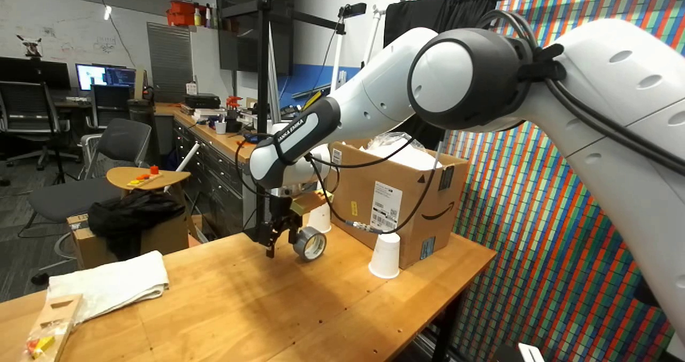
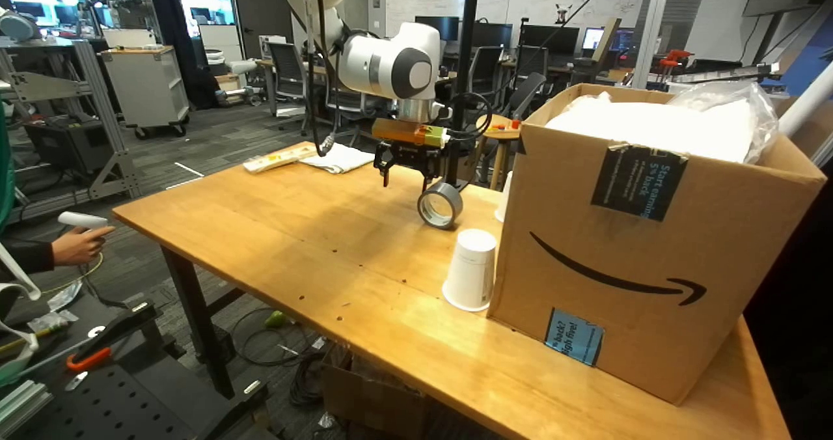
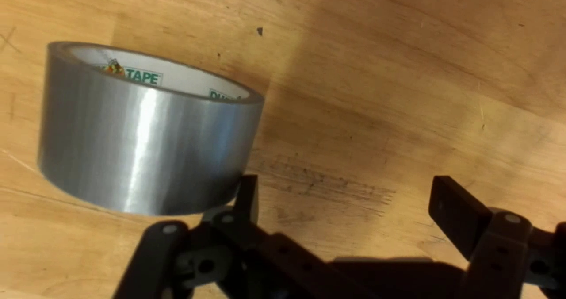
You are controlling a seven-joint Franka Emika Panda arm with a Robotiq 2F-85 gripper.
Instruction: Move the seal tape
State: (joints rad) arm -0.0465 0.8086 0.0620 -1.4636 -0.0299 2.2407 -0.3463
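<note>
Seal tape (image 3: 146, 144): stood on its curved side on the table (image 1: 241, 298), at left in the wrist view, near the middle of both exterior views.
Gripper (image 3: 344, 190): wide, holding nothing, with the roll outside its gap.
Frame-left finger (image 3: 250, 197): overlapped the roll's lower right edge in the wrist view; contact could not be told.
Closing there: would probably have caught only air.
Sideways nudge: might have set the roll going, since it rested on a round face, perhaps towards the white cup (image 1: 321, 220) just above it in an exterior view.
</note>
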